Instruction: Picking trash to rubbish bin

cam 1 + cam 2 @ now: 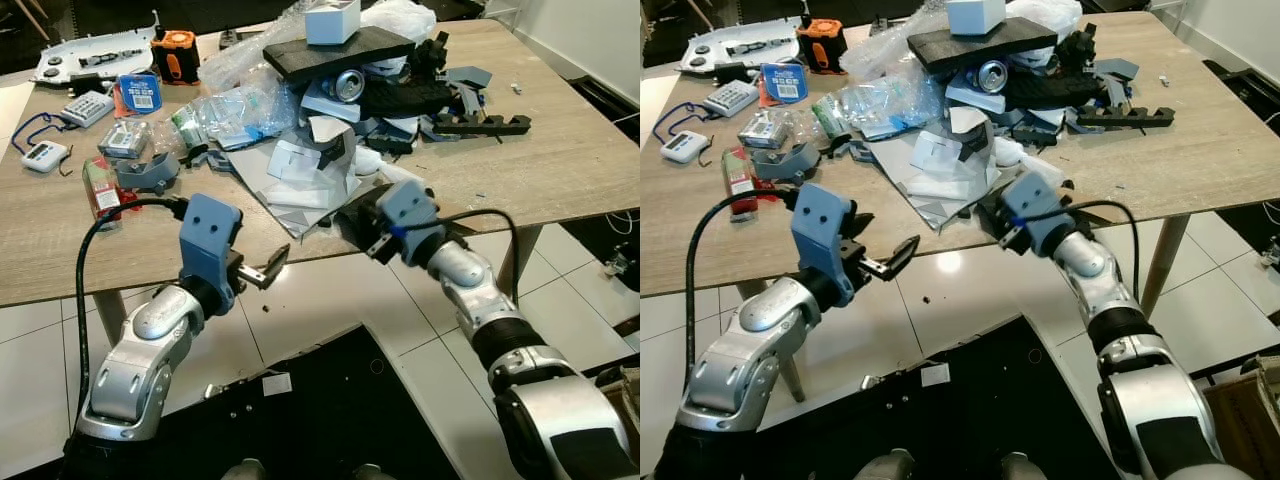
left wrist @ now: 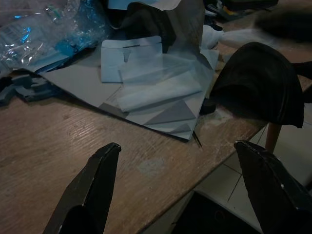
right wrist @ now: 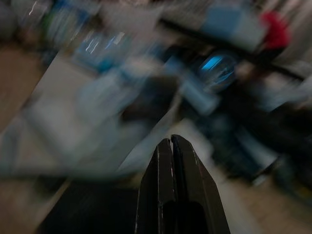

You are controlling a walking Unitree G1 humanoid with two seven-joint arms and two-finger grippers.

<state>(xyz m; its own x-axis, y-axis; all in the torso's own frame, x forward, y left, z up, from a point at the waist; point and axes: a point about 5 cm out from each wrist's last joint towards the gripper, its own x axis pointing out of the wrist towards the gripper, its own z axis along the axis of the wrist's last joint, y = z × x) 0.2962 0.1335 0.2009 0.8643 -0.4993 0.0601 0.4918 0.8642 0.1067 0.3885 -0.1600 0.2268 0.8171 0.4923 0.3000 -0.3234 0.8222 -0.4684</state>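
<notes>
One dented can (image 1: 349, 84) amid trash heap (image 1: 330, 130), wooden table (image 1: 560, 160)

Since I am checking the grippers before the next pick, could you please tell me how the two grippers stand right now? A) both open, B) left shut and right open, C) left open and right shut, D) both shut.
C: the left wrist view shows the left gripper with its fingers spread wide before the table edge, while the right wrist view shows the right gripper with its fingers pressed together, holding nothing.
</notes>
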